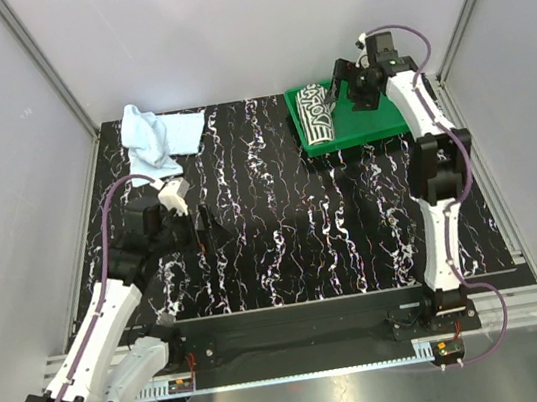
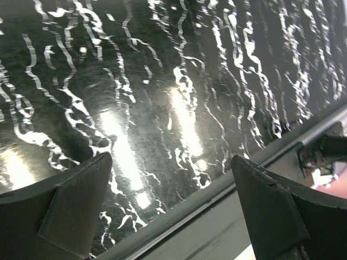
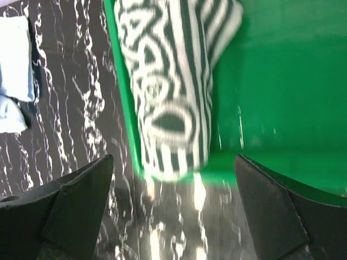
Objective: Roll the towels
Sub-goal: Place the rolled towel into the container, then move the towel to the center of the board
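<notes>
Hovering with its jaws spread wide and gripping nothing, the right claw (image 3: 173, 162) has the rolled striped towel (image 3: 173, 81) directly below it. In the wrist view the roll's near end shows between the two fingers. That roll lies in the green tray (image 3: 282, 81), along its left side, and is the only thing in it. The pale blue towel (image 1: 160, 136) lies loosely bunched on the table (image 1: 283, 229), well apart to this claw's left and just beyond the left claw (image 2: 171, 160). The left claw is also wide open and holds nothing. Two towels, one tray, two claws.
</notes>
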Controlling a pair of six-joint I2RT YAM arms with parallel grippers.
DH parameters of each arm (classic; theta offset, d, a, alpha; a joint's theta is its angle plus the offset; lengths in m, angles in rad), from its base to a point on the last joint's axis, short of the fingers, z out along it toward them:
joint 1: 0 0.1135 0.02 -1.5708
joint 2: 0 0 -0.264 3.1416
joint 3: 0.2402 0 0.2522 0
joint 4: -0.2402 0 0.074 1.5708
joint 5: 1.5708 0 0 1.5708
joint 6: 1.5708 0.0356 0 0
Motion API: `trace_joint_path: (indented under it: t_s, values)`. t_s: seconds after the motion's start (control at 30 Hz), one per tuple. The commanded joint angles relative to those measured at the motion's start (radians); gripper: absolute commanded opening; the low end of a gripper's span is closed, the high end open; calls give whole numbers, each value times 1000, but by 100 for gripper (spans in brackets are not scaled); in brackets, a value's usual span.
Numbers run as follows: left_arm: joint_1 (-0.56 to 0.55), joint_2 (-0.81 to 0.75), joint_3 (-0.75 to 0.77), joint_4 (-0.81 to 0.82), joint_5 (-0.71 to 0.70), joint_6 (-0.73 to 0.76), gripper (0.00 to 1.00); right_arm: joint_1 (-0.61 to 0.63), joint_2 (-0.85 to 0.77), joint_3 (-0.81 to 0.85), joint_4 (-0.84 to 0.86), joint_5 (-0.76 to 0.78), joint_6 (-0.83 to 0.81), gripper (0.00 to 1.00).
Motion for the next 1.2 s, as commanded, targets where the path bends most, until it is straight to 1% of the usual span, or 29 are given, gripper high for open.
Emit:
trace_joint_path:
  t_s: [0.0,0.03,0.07,0.1,0.13,0.17,0.2,0.23,0.27,0.3,0.33,0.37,0.43,0.47,0.53,0.57,0.6,0.63,0.67,0.7,0.77,0.8,0.87,0.93,1.03,1.17]
  values:
    - [8,13,2,26,-133,-21,99,3,-297,-151,63,90,-9,100]
    - [8,26,16,28,-169,-36,99,4,-343,-247,77,84,5,100]
    - [8,43,23,28,-199,-52,99,4,-391,-301,94,73,14,100]
    - [8,65,37,26,-247,-81,99,7,-487,-358,133,61,42,100]
    - [8,123,83,25,-275,-90,99,10,-537,-474,155,53,59,100]
    - [8,152,107,19,-311,-114,99,17,-586,-532,193,40,86,100]
    - [8,184,140,17,-397,-124,99,20,-680,-588,215,36,103,100]
    - [8,241,192,25,-446,-130,99,36,-727,-692,232,33,119,100]
    - [10,276,227,26,-489,-147,99,44,-809,-738,255,23,140,100]
    - [11,307,261,29,-550,-148,99,58,-847,-783,258,23,152,100]
    - [11,379,291,31,-587,-147,99,72,-880,-859,261,24,162,100]
    - [14,414,366,29,-624,-153,99,96,-943,-898,260,23,181,100]
    - [42,496,440,19,-696,-151,99,122,-1003,-1000,257,23,202,100]
    - [57,570,501,20,-724,-162,99,150,-1063,-1034,251,20,221,100]
    - [109,657,572,17,-698,-177,99,170,-1121,-1128,243,16,241,99]
    - [122,736,603,16,-688,-187,99,178,-1153,-1157,234,10,261,99]
    - [129,773,667,9,-692,-188,99,187,-1216,-1185,229,1,269,99]
    - [142,807,693,11,-692,-187,99,188,-1245,-1229,218,-2,274,99]
    - [148,845,721,14,-689,-184,97,190,-1303,-1246,192,-2,283,98]
    - [154,910,776,14,-674,-181,96,192,-1330,-1262,183,-6,286,98]
    - [166,976,830,11,-665,-178,92,192,-1399,-1288,145,-13,288,98]
    - [169,1037,853,12,-655,-179,92,193,-1416,-1291,132,-14,284,98]
    - [180,1099,931,5,-637,-181,91,193,-1450,-1288,88,-16,271,98]
    - [191,1201,1020,-38,-629,-181,89,193,-1463,-1280,62,-8,258,98]
    - [203,1305,1089,-86,-632,-187,89,193,-1490,-1285,34,3,252,98]
    - [226,1350,1073,-63,-606,-202,86,193,-1502,-1300,26,-2,251,98]
